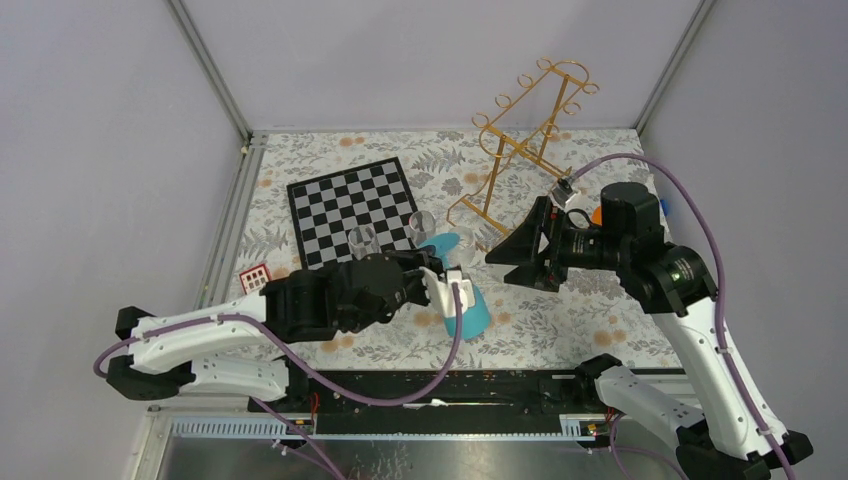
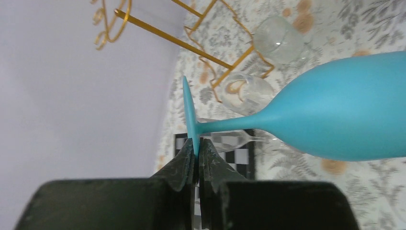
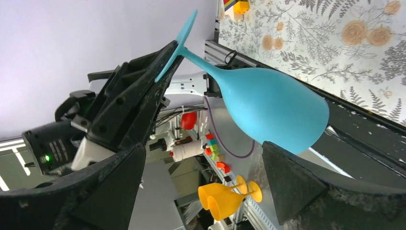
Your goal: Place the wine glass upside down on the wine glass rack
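Left fingers (image 2: 184,165) pinch the foot of the turquoise wine glass (image 2: 344,110), mid-frame; right fingers (image 3: 292,184) spread wide, holding nothing.

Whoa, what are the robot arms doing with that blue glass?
The left gripper is pinching the blue wine glass by the edge of its foot and holding it sideways above the flowery table. The right gripper is wide open and pointed at the glass's bowl, but it isn't touching it. The gold wine glass rack stands at the back with nothing hanging on it yet. Clear glasses sit by the chessboard.
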`<state>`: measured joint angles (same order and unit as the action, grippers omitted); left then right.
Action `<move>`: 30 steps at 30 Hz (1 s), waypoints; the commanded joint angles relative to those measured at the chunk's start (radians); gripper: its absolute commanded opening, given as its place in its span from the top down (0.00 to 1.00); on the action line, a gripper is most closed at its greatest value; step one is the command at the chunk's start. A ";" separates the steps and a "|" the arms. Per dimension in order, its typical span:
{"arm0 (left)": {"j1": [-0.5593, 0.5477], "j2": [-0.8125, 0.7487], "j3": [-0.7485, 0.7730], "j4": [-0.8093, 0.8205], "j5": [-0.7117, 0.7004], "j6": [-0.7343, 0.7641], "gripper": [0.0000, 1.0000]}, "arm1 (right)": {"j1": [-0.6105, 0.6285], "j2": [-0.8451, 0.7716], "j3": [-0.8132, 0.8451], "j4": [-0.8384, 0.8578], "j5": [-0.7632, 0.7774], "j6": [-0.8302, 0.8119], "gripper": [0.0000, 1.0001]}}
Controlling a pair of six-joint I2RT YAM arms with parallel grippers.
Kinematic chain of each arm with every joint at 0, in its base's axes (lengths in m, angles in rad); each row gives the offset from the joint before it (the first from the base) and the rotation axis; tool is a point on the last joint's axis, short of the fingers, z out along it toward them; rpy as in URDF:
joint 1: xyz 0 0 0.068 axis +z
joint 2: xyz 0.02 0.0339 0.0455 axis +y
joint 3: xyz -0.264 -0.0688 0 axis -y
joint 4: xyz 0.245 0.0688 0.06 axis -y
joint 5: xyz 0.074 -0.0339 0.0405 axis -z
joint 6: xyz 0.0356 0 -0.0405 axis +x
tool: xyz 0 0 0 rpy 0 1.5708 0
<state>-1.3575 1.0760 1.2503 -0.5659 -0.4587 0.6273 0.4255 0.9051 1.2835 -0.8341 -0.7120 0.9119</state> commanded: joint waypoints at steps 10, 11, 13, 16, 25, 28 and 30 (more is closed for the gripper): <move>-0.267 0.012 -0.229 0.622 -0.334 0.744 1.00 | 0.005 -0.049 -0.112 0.219 -0.113 0.170 0.06; -0.276 0.020 -0.231 0.631 -0.349 0.759 1.00 | 0.004 -0.053 -0.112 0.219 -0.113 0.174 0.07; -0.293 0.029 -0.246 0.661 -0.392 0.799 1.00 | 0.006 -0.066 -0.121 0.233 -0.122 0.188 0.08; -0.315 0.033 -0.267 0.739 -0.427 0.837 1.00 | 0.005 -0.077 -0.148 0.259 -0.141 0.208 0.10; -0.381 0.094 -0.238 0.739 -0.493 0.911 1.00 | 0.005 -0.077 -0.209 0.352 -0.184 0.258 0.30; -0.385 0.111 -0.230 0.723 -0.493 0.907 1.00 | 0.005 -0.072 -0.208 0.361 -0.191 0.261 0.37; -0.385 0.118 -0.227 0.723 -0.492 0.908 1.00 | 0.006 -0.070 -0.211 0.362 -0.195 0.259 0.42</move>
<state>-1.7363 1.1866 0.9791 0.1074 -0.9115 1.5154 0.4255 0.8371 1.0710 -0.5385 -0.8581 1.1519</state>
